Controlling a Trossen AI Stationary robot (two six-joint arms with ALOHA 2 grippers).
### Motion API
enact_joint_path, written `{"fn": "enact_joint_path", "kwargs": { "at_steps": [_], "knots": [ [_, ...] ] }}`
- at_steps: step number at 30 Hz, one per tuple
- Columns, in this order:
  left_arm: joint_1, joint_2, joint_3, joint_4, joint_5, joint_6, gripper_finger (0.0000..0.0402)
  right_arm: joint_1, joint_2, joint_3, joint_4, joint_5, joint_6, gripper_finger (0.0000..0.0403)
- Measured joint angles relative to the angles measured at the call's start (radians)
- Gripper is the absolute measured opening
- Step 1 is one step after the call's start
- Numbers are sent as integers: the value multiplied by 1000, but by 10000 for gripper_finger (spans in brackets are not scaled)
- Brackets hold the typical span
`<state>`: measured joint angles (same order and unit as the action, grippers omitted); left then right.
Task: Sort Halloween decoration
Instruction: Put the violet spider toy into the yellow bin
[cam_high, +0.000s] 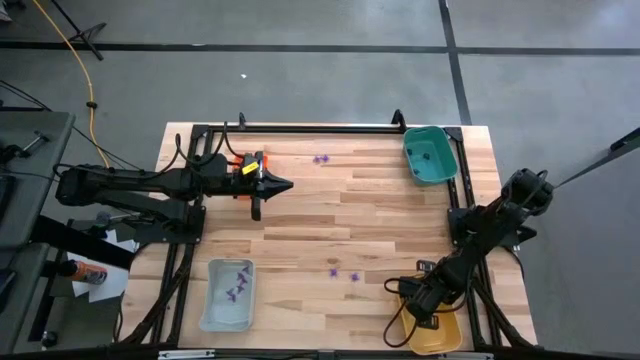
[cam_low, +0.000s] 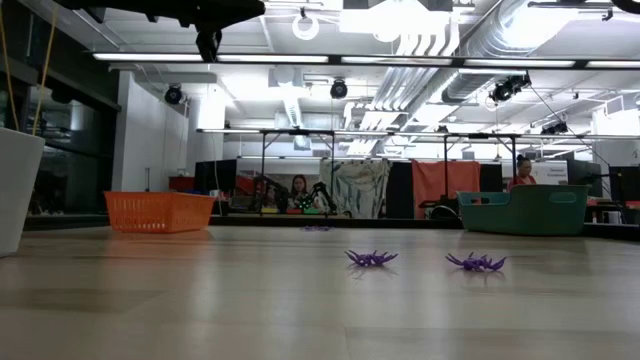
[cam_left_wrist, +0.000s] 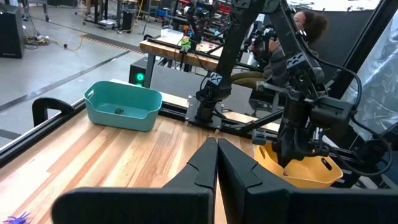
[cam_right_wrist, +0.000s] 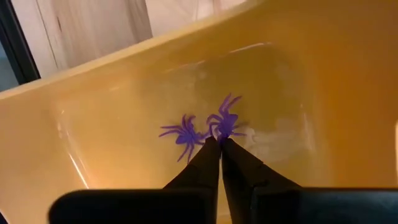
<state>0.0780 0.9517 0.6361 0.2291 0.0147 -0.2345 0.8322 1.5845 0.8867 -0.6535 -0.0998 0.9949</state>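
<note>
The Halloween decoration shows as tiny purple spiders. Two lie on the table near the front (cam_high: 333, 270) (cam_high: 354, 277) and two lie far back (cam_high: 320, 158). My right gripper (cam_right_wrist: 219, 142) points down into the yellow-orange tray (cam_high: 445, 338) at the near right, shut on one purple spider (cam_right_wrist: 225, 120). Another spider (cam_right_wrist: 183, 134) lies on the tray floor beside it. My left gripper (cam_high: 285, 184) hangs shut and level above the table's far left, touching nothing. My right gripper pinches the purple spider by its near side (cam_right_wrist: 221, 134), only at the fingertips. The fingers come from above, pointing steeply down into the tray. The spider sticks out past the fingertips, close over the tray floor; whether it rests on the floor cannot be told.
A pale blue tray (cam_high: 212, 300) with several purple spiders stands at the near left. A teal tray (cam_high: 430, 155) with a few dark pieces stands at the far right. The low view shows an orange basket (cam_low: 160, 211) on the table, and people sit in the room behind.
</note>
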Motion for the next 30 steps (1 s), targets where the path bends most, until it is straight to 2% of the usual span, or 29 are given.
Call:
{"fn": "enact_joint_path", "kwargs": {
  "at_steps": [3, 9, 11, 13, 16, 18, 20, 24, 26, 28, 30],
  "knots": [
    [0, 0, 0, 0, 0, 0, 0, 0, 0, 0, -1, -2, -2, 39],
    [0, 0, 0, 0, 0, 0, 0, 0, -1, 21, -36, -17, -14, 131],
    [0, 0, 0, 0, 0, 0, 0, 0, -12, 53, -81, -51, -56, 155],
    [0, 0, 0, 0, 0, 0, 0, 0, -38, 89, -131, -77, -84, 169],
    [0, 0, 0, -1, 0, 0, 0, 0, -97, 140, -170, -61, -98, 175],
    [0, 0, 0, -1, 0, 0, 0, 0, -144, 167, -173, -4, -110, 176],
    [0, 0, 0, -1, 0, 0, 0, -15, -186, 185, -183, 107, -119, 176],
    [0, 0, 0, -1, 0, -34, 0, -112, -239, 209, -178, 445, -129, 176],
    [0, 0, 0, -1, 0, -63, 0, -190, -249, 209, -142, 572, -168, 176],
    [0, 0, 0, 0, 0, -91, 0, -281, -251, 209, -58, 634, -265, 173],
    [0, -4, -1, -1, 5, -104, 0, -369, -249, 209, 65, 638, -409, 163]
  ]
}}
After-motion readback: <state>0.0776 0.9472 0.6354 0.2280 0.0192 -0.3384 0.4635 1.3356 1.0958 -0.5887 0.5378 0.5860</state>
